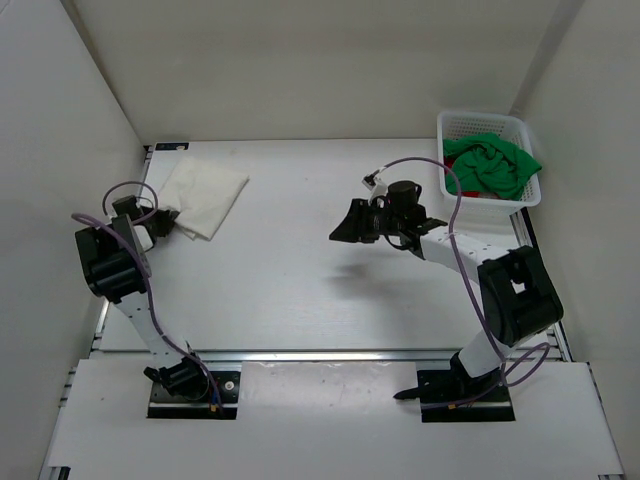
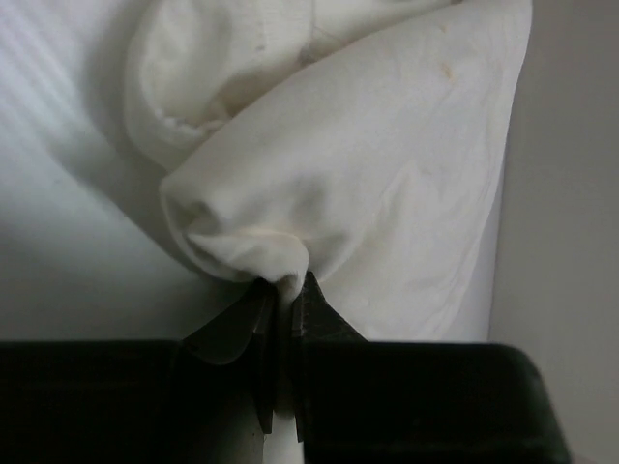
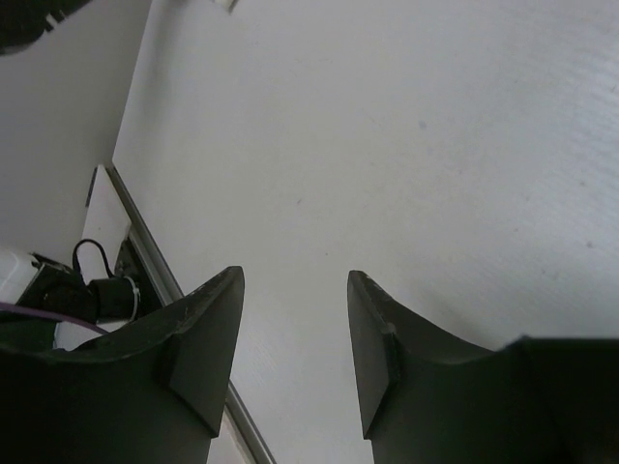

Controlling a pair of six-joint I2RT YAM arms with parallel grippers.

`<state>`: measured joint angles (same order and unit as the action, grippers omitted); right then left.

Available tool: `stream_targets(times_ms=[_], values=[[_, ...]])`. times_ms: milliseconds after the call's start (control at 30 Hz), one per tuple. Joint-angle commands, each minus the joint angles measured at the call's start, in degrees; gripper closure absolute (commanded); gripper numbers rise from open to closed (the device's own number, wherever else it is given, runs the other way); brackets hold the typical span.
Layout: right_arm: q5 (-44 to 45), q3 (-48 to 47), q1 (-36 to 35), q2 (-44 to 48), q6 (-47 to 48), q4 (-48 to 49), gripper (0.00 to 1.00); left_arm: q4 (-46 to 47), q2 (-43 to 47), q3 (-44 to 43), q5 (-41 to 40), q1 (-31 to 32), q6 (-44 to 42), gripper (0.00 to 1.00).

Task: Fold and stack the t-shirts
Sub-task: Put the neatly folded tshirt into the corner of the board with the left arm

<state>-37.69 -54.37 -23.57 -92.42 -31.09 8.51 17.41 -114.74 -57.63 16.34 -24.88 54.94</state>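
Step in hand, as I read it: finishing shirt 1 of 3.

- White t-shirt: folded bundle in the upper left of the top view, lying on the table near its back-left corner.
- Left gripper: at the bundle's lower-left corner. Jaws are clamped tight on a bunched nub of the white cloth, w/ almost no gap between them. The fold looks loose, and 1 rolled edge is puffy in the wrist view. Can't tell how many layers.
- Right gripper: jaws part open w/ nothing between them. It hangs over bare table, just right of centre in the top view.
- Green t-shirt & red t-shirt: both crumpled in the basket at upper right. Green is on top and only a small patch of red shows under it. So 2 shirts are not yet started.

Next move, my guess:
1. Left gripper needs to let go & lift straight off w/o dragging the fold open.
2. Right arm is nearer the basket, so it should swing to the upper right & drop in from above.
3. It should pinch the green cloth only, not the red under it, & keep its fingers off the mesh wall.
4. Then the green shirt gets laid flat mid-table, probably w/ both grippers, before any fold.
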Motion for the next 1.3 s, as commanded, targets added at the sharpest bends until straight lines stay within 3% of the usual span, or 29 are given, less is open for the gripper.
stream_targets(times_ms=[0,200,267,333,467,500,600,733,767,800,833,867,933,1033,1267], values=[[0.60,1.28,-1.03,1.54,2.87,0.81,0.55,4.73,-4.08,-4.15,-3.06,1.94,7.88,0.97],[1.22,1.46,-0.07,-0.39,4.11,-1.84,0.55,6.31,-7.53,-11.37,-5.79,0.99,10.10,0.98],[0.52,1.37,-0.24,-2.05,4.02,-1.75,0.55,7.72,-5.95,-8.84,-6.76,0.46,9.31,0.91],[-0.01,1.02,-0.24,-3.02,3.67,-0.96,0.53,12.10,-2.70,-5.24,-7.64,-0.08,8.96,0.72],[-0.54,0.06,-1.47,-3.47,4.37,-1.48,0.48,14.50,3.44,1.62,-7.98,-0.34,6.51,0.48],[-0.28,0.23,-2.00,-3.55,4.63,-1.66,0.46,13.45,5.99,2.60,-9.29,0.09,4.93,0.25],[-0.19,0.58,-2.88,-2.33,4.47,-1.83,0.44,8.98,13.20,2.78,-14.65,2.72,-2.26,0.02],[0.25,2.07,-3.15,-1.27,4.99,-1.49,0.47,3.97,19.81,1.38,-20.54,10.62,-11.50,0.01],[0.34,2.60,-2.97,-1.10,4.64,-1.31,0.51,2.03,19.90,-0.19,-22.30,12.56,-14.83,0.01],[0.51,2.78,-2.97,-0.48,4.38,-0.70,0.64,1.41,19.56,-1.60,-22.66,16.23,-18.77,0.02],[0.95,2.95,-2.80,0.30,3.94,-0.43,0.76,0.96,18.25,-2.92,-22.23,20.19,-21.60,0.20],[1.39,3.13,-2.53,0.92,4.37,-0.86,0.87,-0.35,16.67,-3.54,-22.66,23.88,-21.97,0.49],[3.67,3.83,-2.44,1.98,4.81,-0.69,1.00,-4.30,12.73,-7.40,-23.37,28.90,-23.21,0.66],[5.17,4.27,-2.62,3.65,5.25,-0.87,1.00,-9.76,4.90,-15.57,-20.65,31.73,-20.85,0.77],[3.24,5.15,-1.30,3.57,4.02,0.45,1.00,-26.10,-14.97,-35.27,-11.16,30.34,-17.15,0.84]])
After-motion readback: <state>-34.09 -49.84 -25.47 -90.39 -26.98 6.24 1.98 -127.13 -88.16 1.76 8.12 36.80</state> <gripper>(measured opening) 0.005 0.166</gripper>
